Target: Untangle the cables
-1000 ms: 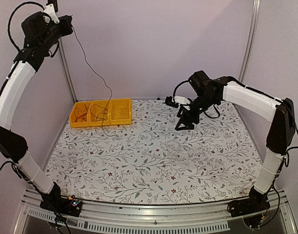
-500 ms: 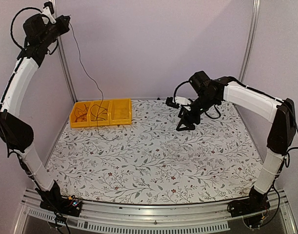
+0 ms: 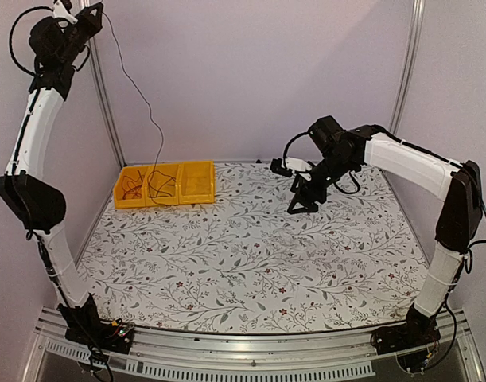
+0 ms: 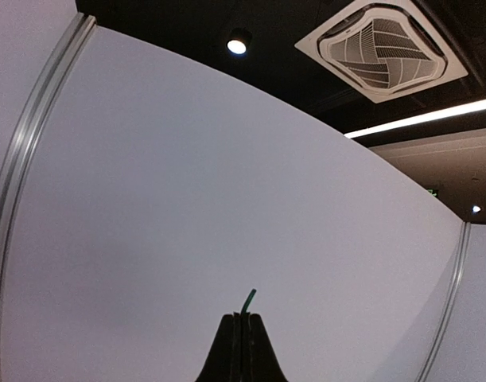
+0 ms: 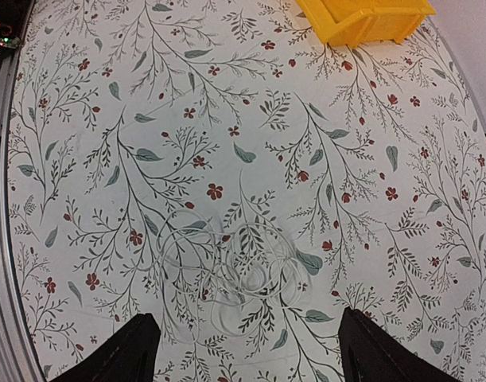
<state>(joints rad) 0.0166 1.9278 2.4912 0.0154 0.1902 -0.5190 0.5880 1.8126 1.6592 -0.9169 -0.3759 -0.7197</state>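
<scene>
Cables first: the left gripper [image 4: 243, 320], clamped shut, pinches a black cable [image 3: 138, 96] that hangs down into the bins [image 3: 196, 196]. The right gripper [image 5: 244, 322] gapes, empty, over a pale cable [image 5: 235, 267] coiled on the table [image 5: 107, 119]. Best to raise gently, so the tail slides free without dragging the others. No writing is legible.

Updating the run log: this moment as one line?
left gripper: shut on thin cable, raised high | thin cable: hangs down to yellow bins | right gripper: open, over pale cable
</scene>
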